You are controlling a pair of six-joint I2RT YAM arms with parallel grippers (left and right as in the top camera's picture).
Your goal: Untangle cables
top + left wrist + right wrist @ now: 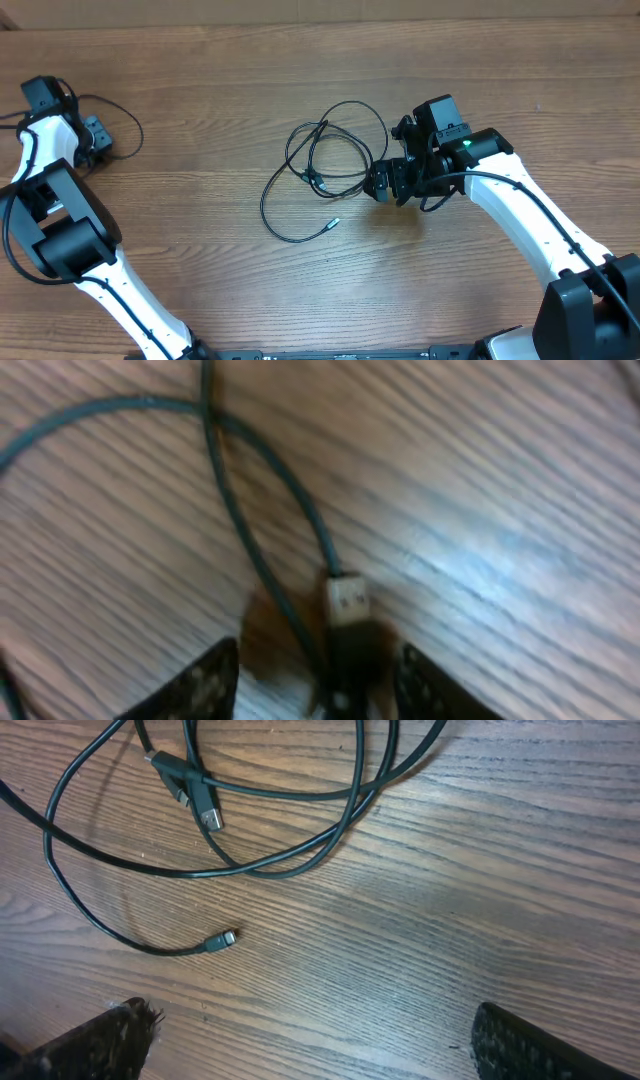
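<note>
**Left gripper** [318, 652]: The jaws are standing partly apart, and a gap is showing on each side of the black-bodied USB plug [347, 600] lying between them on the table [520, 510]. Neither finger appears to be pressing the plug, so the gripper is judged to be holding nothing. The lead of this single cable [232, 510] is running out ahead of the fingertips and crossing itself once just beyond them. In the overhead view, this cable and its gripper are sitting well apart from everything else. That suggests the spot is serving as a place for a separated item.

**Right gripper** [310, 1015]: The jaws are gaping fully wide, with only bare wood between them. The other cables [260, 872] are lying ahead of its fingertips in overlapping loops. A USB connector [205, 815] is sitting in the crossing, ahead and off to one side. A small silver-tipped plug [222, 938] is lying free, nearer the fingers than the loops and touching nothing else.

**Judgement:** The wide-open stance facing the loops is consistent with lining up a fresh pick. The free end is offering the cleaner grasp, since pulling at the crossing is likely to tighten it.
</note>
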